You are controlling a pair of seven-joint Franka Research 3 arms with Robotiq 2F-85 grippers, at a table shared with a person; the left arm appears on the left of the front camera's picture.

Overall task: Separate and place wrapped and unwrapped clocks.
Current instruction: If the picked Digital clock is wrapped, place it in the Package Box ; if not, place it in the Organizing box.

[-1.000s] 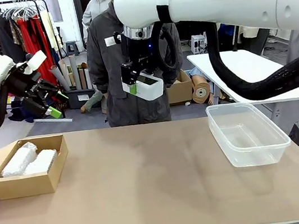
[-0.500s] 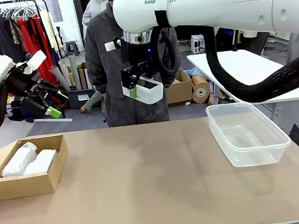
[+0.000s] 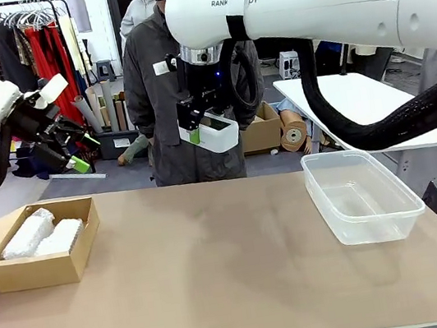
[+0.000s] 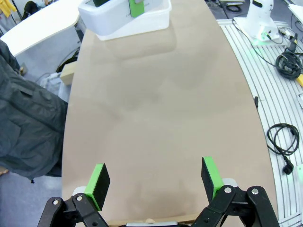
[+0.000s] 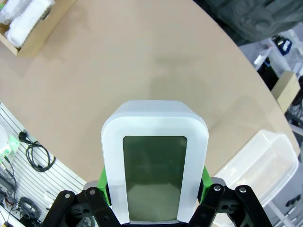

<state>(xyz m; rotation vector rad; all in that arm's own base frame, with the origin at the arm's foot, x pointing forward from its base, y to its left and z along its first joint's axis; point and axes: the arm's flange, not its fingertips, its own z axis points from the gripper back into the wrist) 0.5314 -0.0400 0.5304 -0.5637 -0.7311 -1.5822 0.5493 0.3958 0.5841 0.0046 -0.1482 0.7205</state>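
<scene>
Carry bare clock (image 3: 215,131), clamped in right pincer (image 3: 196,128), level over table; left pincer (image 4: 156,182) gaping, empty.

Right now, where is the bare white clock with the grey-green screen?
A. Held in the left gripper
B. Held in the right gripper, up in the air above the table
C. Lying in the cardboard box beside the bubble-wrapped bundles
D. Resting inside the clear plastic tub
B: the right gripper is shut on the bare clock, green pads at its sides, well above the table; the clear tub holds nothing and the left gripper is open.
</scene>
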